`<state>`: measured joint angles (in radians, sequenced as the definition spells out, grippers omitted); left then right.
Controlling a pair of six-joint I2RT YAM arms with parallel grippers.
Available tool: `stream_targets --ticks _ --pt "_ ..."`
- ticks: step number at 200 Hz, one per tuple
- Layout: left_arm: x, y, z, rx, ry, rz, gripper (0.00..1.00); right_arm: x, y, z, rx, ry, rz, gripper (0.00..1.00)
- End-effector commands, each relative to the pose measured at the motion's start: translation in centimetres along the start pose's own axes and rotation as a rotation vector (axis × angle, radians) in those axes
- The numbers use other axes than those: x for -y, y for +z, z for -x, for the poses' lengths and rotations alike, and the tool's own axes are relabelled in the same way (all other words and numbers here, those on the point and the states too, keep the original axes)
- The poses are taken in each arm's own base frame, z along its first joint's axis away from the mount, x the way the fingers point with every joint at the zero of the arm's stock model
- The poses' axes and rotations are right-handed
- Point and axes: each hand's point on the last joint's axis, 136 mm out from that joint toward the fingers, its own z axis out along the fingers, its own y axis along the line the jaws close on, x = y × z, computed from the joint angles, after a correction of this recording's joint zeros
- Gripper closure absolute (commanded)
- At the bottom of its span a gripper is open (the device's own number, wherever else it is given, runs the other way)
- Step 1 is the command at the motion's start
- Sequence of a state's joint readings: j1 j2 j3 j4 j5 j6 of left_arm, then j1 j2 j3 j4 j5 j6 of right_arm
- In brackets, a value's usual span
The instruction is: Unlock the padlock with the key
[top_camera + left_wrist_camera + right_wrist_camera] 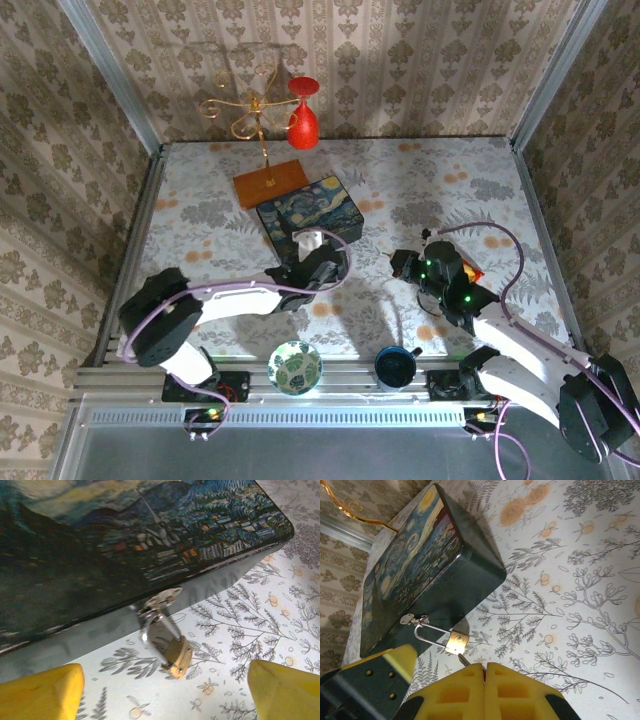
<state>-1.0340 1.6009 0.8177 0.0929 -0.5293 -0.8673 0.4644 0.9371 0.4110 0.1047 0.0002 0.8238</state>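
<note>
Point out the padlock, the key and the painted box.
padlock [178,656], left wrist view, brassy body.
key [463,660], right wrist view, tip beyond shut jaws.
painted box [405,580], right wrist view, lid.

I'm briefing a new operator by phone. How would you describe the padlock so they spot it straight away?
Find the dark blue night-sky box in the middle of the table. From the hasp on its side wall hangs the padlock: silvery U shackle, pale brassy body, far smaller than the box.

lite: bright, from above | shadow: soft, beside box [410,565] | blur: L wrist view, box top soft
</note>
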Motion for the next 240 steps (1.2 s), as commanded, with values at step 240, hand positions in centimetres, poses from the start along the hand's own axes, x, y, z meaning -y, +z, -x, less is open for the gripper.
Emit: stream_targets --ticks 240 --pt "-3.6 3.2 -3.9 -0.199 -0.054 0.514 0.44 3.1 -1.3 1.6 0.055 0.118 -0.004 1.0"
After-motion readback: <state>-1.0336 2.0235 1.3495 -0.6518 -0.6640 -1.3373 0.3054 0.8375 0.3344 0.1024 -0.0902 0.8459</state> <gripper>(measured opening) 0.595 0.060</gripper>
